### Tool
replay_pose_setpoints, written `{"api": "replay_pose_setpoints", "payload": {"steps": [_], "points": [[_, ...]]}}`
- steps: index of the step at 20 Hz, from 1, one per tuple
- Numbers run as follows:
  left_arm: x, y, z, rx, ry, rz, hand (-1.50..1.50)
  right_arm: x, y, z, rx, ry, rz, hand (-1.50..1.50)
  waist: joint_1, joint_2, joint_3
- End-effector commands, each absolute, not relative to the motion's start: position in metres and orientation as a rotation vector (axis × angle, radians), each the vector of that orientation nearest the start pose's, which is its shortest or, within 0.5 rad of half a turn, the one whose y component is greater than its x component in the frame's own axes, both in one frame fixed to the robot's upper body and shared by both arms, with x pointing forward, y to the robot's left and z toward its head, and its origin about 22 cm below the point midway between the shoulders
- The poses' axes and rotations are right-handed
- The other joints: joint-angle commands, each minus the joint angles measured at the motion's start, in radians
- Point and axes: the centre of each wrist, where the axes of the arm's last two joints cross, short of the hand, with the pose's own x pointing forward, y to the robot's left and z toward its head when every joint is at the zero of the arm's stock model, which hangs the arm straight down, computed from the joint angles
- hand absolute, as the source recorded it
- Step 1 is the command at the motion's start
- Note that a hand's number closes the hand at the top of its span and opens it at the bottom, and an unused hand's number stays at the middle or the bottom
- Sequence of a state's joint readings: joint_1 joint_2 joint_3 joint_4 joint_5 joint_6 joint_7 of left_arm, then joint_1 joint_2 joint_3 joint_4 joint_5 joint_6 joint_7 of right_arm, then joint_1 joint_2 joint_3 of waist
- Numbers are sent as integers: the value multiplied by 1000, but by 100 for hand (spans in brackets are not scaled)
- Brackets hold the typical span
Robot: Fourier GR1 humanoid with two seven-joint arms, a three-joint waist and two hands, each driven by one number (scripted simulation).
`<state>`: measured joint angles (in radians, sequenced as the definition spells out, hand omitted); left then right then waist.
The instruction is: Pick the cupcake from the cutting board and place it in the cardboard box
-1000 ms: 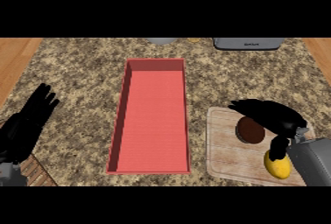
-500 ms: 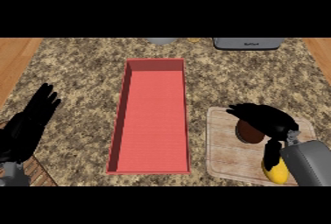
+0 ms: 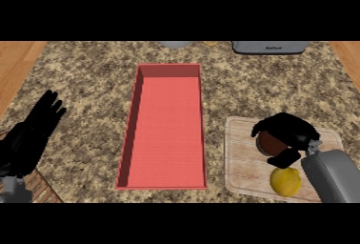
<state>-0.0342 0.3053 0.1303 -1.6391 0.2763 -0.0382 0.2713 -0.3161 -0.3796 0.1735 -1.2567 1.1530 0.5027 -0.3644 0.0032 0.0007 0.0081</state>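
The right hand point(image 3: 294, 129) curls round the cupcake point(image 3: 268, 143), seemingly gripping it, on the cutting board point(image 3: 243, 164) just right of the cardboard box point(image 3: 169, 133). The box lies to the hand's left, long axis running away from the robot; the left hand point(image 3: 32, 138) rests open beyond its left side.

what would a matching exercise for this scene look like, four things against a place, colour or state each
Things:
1. cupcake
2. lemon
3. cardboard box
4. left robot hand

Place, colour or state:
A. open, fingers up, resting at the view's left edge
B. yellow, on the near part of the cutting board
C. brown, with the right robot hand curled round it
D. long and red, in the middle of the counter

Pairs: 1-C, 2-B, 3-D, 4-A
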Motion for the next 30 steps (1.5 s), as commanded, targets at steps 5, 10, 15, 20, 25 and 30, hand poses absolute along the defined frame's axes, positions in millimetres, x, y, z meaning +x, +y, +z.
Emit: {"api": "replay_pose_setpoints", "payload": {"steps": [5, 10, 15, 20, 25, 30], "points": [[237, 303, 46, 58, -1444, 29, 0, 348, -261, 30, -452, -1197, 1781, 150, 10, 1, -8], [247, 319, 54, 44, -1438, 39, 0, 324, -190, 21, -524, -1136, 1660, 150, 2, -2, -9], [250, 314, 57, 30, -1449, 15, 0, 333, -168, 16, -680, -990, 1310, 150, 42, 11, -10], [261, 301, 61, -4, -1457, -40, 0, 348, -152, 43, -915, -913, 1114, 150, 99, 9, -9], [273, 287, 63, -67, -1453, -91, 0, 366, -121, 86, -1126, -900, 907, 150, 173, 14, -10], [286, 267, 62, -113, -1447, -134, 0, 375, -73, 144, -1311, -962, 733, 150, 225, 14, -13]]}}
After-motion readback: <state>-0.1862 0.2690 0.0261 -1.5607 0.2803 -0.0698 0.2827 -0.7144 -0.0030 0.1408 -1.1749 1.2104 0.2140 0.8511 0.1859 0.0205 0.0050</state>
